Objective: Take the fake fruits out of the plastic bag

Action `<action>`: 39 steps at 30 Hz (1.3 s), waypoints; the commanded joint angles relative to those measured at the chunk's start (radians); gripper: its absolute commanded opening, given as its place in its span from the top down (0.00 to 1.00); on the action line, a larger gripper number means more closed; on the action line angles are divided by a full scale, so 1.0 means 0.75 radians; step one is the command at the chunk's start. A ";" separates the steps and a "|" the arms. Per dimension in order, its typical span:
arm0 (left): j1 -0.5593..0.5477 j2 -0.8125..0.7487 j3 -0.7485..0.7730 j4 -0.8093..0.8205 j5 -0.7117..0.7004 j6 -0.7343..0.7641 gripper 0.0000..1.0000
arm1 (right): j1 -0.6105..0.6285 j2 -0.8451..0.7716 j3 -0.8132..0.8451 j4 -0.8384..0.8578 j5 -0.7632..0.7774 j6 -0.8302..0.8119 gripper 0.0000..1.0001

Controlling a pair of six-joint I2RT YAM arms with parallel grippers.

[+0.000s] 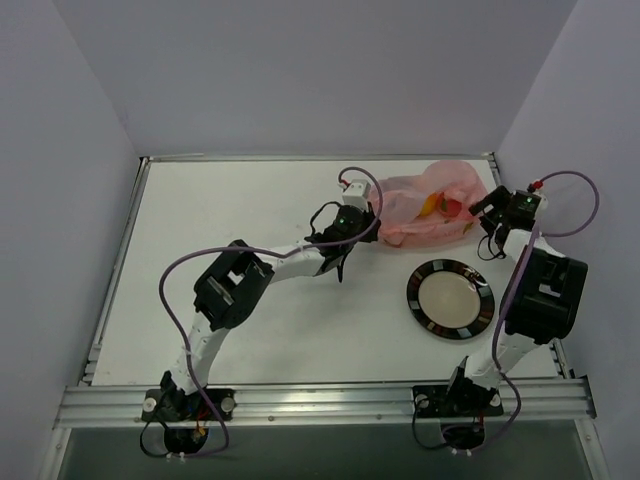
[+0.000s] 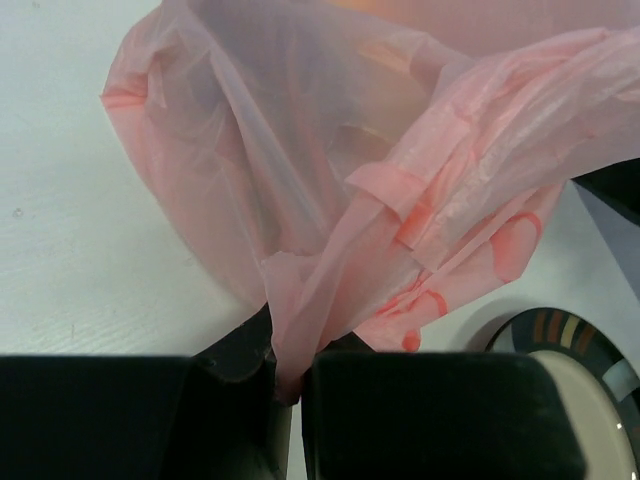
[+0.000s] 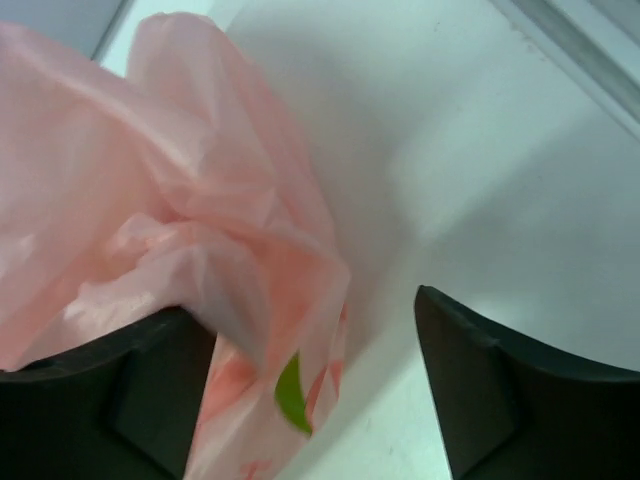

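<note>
The translucent pink plastic bag lies at the back right of the table. Through it the fake fruits show as a yellow-orange shape and a red one. My left gripper is shut on a pinched fold of the bag's left edge, the film running down between its jaws. My right gripper stands open at the bag's right end. In the right wrist view a fold of the bag drapes against its left finger, and a green patch shows through the film.
A round black-rimmed plate sits on the table in front of the bag, near the right arm; its rim also shows at the left wrist view's lower right. The table's back right edge runs close behind the right gripper.
</note>
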 commanded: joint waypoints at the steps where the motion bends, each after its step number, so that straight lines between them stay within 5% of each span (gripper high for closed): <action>1: 0.019 -0.106 0.014 0.155 -0.012 -0.026 0.98 | -0.008 -0.329 -0.071 0.027 0.115 -0.026 0.23; 9: 0.021 -0.123 -0.017 0.213 0.072 -0.094 0.98 | 0.121 -0.697 -0.100 -0.149 0.272 -0.118 0.21; 12: 0.029 -0.141 -0.026 0.223 0.092 -0.092 0.98 | 0.227 -0.754 -0.116 -0.165 0.287 -0.182 0.40; 14: 0.033 -0.156 -0.038 0.229 0.092 -0.083 0.98 | 0.308 -0.755 -0.106 -0.173 0.232 -0.214 0.70; 17: 0.050 -0.176 -0.072 0.247 0.092 -0.089 0.98 | 0.393 -0.653 -0.063 -0.196 0.138 -0.253 0.93; 32: 0.068 -0.186 -0.101 0.297 0.215 -0.100 0.98 | 0.430 0.006 0.344 -0.180 0.048 -0.274 1.00; 39: 0.070 -0.176 -0.130 0.313 0.227 -0.116 0.98 | 0.375 0.111 0.469 -0.216 0.365 -0.325 0.87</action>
